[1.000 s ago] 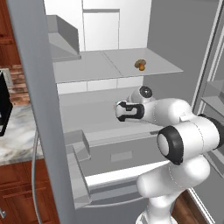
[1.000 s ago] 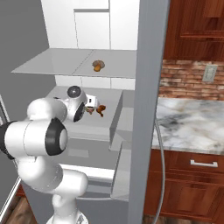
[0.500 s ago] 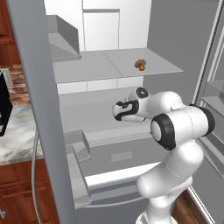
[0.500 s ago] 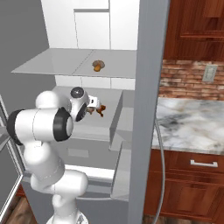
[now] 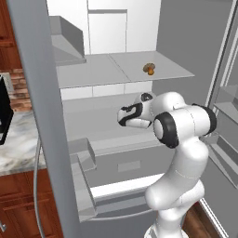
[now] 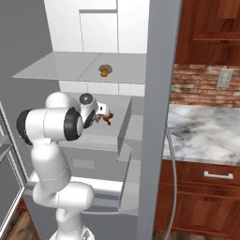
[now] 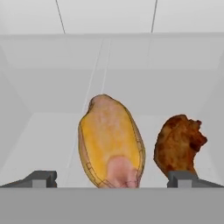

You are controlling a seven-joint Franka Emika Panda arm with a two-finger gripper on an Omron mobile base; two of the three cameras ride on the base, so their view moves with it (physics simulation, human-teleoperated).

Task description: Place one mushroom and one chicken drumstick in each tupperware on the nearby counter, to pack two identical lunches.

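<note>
Hand view, claw (image 7: 113,179) spread wide around yellow drumstick (image 7: 111,142), brown drumstick (image 7: 178,145) beside, right base view, mushroom (image 6: 105,71) above.

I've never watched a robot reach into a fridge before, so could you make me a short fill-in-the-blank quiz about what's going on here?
1. In the hand view, the gripper has its fingers spread ____.
2. Between the fingertips lies a yellow-orange food item; the dark brown piece lies to its ____ in that view.
3. The small brown mushroom sits on the fridge shelf ____ the one the hand reaches into.
4. The marble counter tops cabinets made of ____.

Missing words: open; right; above; wood
</note>
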